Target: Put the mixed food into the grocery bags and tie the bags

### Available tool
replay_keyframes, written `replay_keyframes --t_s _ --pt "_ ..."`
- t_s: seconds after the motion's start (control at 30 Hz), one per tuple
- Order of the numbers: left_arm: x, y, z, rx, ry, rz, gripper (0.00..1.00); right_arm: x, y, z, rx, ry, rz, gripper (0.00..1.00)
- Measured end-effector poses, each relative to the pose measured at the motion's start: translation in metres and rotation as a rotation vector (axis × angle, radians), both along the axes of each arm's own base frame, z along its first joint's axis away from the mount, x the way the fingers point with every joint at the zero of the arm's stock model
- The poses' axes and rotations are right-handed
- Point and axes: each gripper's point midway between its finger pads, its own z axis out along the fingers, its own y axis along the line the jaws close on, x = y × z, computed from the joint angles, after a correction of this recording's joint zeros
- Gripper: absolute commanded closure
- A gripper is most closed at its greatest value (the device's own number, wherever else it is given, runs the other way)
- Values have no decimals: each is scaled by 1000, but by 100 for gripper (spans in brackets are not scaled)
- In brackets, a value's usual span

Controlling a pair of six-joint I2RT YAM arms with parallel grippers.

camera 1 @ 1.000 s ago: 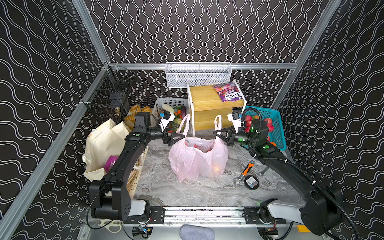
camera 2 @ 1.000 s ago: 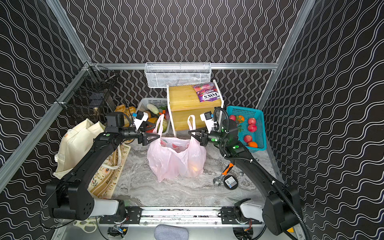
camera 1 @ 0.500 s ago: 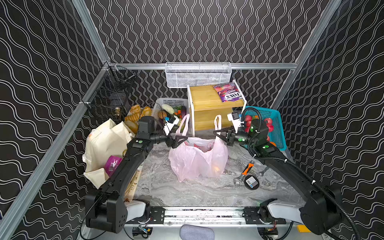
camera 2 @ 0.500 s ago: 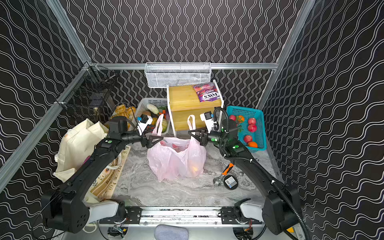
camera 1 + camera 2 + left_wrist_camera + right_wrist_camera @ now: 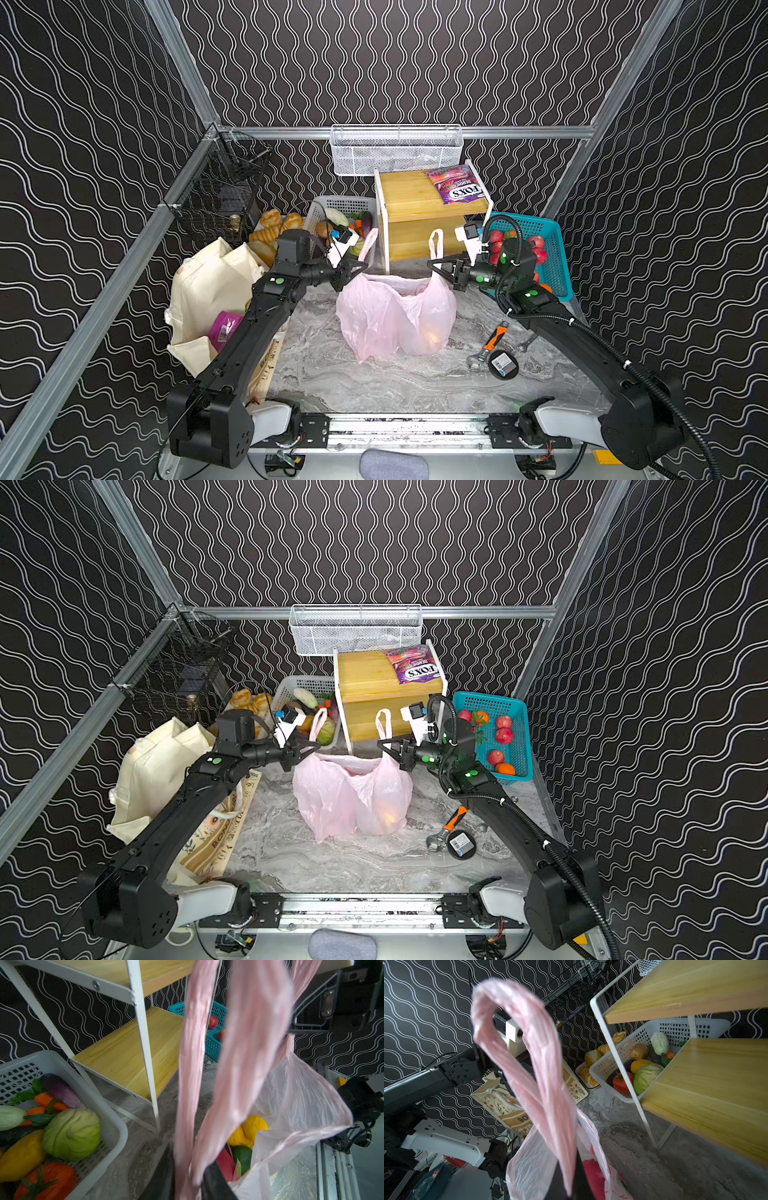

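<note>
Marbled grey tabletop [image 5: 374, 386], boxed in by black wave-patterned walls, carries everything I am working with. Biggest is the cream canvas tote [image 5: 208, 282], slumped well outside my left gripper [image 5: 358, 268] with a magenta pouch [image 5: 224, 326] in its mouth.

Between the two sets of fingers stands the pink plastic bag [image 5: 395, 316], its body hanging just below them and its base on the marble. My left fingers [image 5: 216, 1182] are pinching the bunched left handle [image 5: 369, 245] close to its root. My right gripper [image 5: 436, 266] has its fingers [image 5: 580, 1178] pressed together on the right handle [image 5: 435, 243]. Both loops flop free above the fingers.

Under the left fingers, inside the bag, I see yellow toy pieces [image 5: 249, 1132].

I judge the film thin, limp and slick, and the load light, so it should lift easily but stretch or tear if jerked. Gathered strips near the roots look like the safest hold. The loose loop ends are what I would cross for the knot.
</note>
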Motion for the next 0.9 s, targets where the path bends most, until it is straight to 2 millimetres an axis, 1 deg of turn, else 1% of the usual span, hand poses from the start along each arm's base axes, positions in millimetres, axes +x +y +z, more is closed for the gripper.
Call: replay_keyframes --t_s 0.07,0.17,0.23,0.33,0.4,0.53,0.6,0.7,0.77,0.9 --pt "-2 0 -1 0 8 -1 90 1 0 -1 -1 1 -2 96" --pt "-5 0 0 -8 14 -5 92 3 0 -5 -10 18 -13 96" --pt "-9 -1 1 -20 18 -14 96 6 0 -8 -22 36 -20 96" --pt "-18 -8 3 -29 12 -48 100 9 1 -10 -39 55 -26 95" --pt "-29 -21 7 -30 1 -92 100 13 3 -11 -56 72 -28 94" --pt "-56 -58 14 16 -46 -223 100 16 16 -14 -96 103 -13 93" --pt "-63 -71 14 52 -57 -262 100 15 24 -19 -121 131 2 93" --pt "-65 -87 8 117 -60 -293 100 10 33 -26 -153 151 31 91" --pt "-65 -95 1 158 -55 -304 100 2 39 -27 -167 147 67 89" --pt "-64 -106 -9 232 -49 -323 100 -16 45 -29 -160 139 163 88"
